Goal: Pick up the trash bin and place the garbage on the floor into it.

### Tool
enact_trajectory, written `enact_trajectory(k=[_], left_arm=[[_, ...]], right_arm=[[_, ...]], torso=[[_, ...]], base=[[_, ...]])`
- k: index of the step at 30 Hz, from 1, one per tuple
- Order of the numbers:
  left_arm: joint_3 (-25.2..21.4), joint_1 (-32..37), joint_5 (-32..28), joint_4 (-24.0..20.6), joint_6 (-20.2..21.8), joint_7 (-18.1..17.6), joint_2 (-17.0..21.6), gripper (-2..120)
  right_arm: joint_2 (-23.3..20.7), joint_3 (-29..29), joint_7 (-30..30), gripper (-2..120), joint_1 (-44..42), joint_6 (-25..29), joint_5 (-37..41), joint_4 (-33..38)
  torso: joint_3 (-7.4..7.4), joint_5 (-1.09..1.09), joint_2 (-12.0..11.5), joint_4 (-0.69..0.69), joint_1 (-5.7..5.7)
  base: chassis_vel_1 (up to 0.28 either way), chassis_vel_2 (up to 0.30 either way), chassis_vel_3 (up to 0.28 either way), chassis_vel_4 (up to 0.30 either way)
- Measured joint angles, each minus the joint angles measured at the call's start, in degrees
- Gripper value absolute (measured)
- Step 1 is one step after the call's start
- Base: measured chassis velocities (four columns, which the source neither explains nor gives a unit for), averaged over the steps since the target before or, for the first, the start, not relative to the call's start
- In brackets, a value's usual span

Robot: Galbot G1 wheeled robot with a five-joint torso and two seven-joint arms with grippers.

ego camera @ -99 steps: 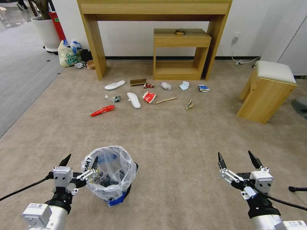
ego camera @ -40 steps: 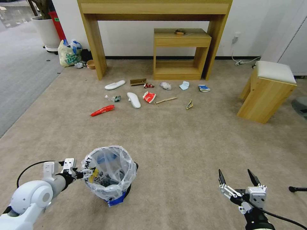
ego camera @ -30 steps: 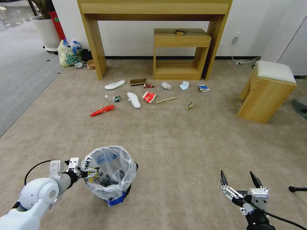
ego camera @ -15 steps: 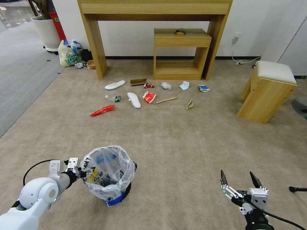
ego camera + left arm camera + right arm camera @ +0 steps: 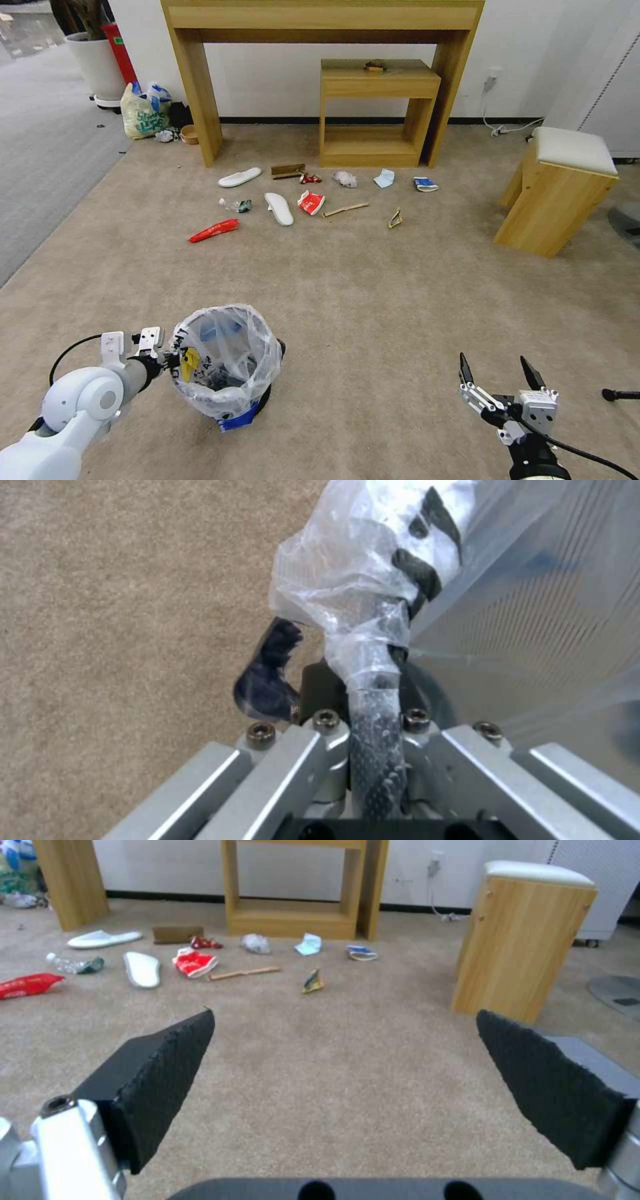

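The trash bin (image 5: 227,363), dark with a crinkly clear liner and blue at its base, stands on the carpet at near left. My left gripper (image 5: 177,360) is shut on its left rim; in the left wrist view the fingers (image 5: 377,715) pinch the rim through the lettered bag (image 5: 373,580). My right gripper (image 5: 493,365) hangs open over bare carpet at near right, pads (image 5: 167,1075) wide apart. The garbage lies farther ahead: a red wrapper (image 5: 215,231), two white slippers (image 5: 240,177) (image 5: 279,209), a crushed red can (image 5: 311,202), a stick (image 5: 345,209) and a tissue (image 5: 384,178).
A wooden console table (image 5: 200,87) and a small shelf unit (image 5: 377,87) stand against the far wall. A padded wooden stool (image 5: 557,193) is at the right. A yellowish shopping bag (image 5: 143,113) and a brown bowl (image 5: 190,135) sit at far left. Open carpet separates bin and litter.
The left gripper, open beside the bin at first, has turned sideways and shut on the rim. The bin has barely moved. The right arm dropped lower.
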Motion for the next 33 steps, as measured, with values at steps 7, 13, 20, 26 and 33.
enact_trajectory(k=[7, 13, 20, 26, 33], left_arm=[[-4.0, 3.1, -5.4, -6.5, 0.0, -5.4, -0.8, 0], [-6.3, 5.7, -12.1, -14.1, 0.0, -13.2, -3.0, 0], [-8.6, 8.4, -12.7, -22.7, -0.1, -18.6, -7.2, 0], [-9.0, 11.5, -8.4, -26.7, -0.1, -18.8, -11.1, 0], [-9.6, 16.1, -3.2, -28.8, -0.1, -16.4, -14.1, 0]], right_arm=[[0.0, 0.9, 0.6, 100, 0.4, -1.2, 0.7, 1.3], [0.0, 1.9, 1.0, 100, 2.3, -3.9, 1.7, 3.6], [-0.2, 2.3, 1.1, 100, 6.0, -8.0, 2.4, 6.0], [-0.4, 2.6, 0.7, 100, 9.2, -12.1, 3.5, 7.9], [-1.6, 2.8, 0.3, 100, 11.9, -15.2, 3.7, 8.9]], torso=[[0.0, 0.01, 0.0, 0.0, 0.0], [0.0, 0.01, 0.0, 0.0, 0.0], [0.0, 0.02, 0.0, 0.01, 0.0], [0.0, 0.02, 0.0, 0.0, 0.0], [0.0, 0.01, 0.0, 0.01, 0.0]], base=[[0.0, 0.0, 0.0, 0.0], [0.0, 0.0, 0.0, 0.0], [0.0, 0.0, 0.0, 0.0], [0.0, 0.0, 0.0, 0.0], [0.0, 0.0, 0.0, 0.0]])
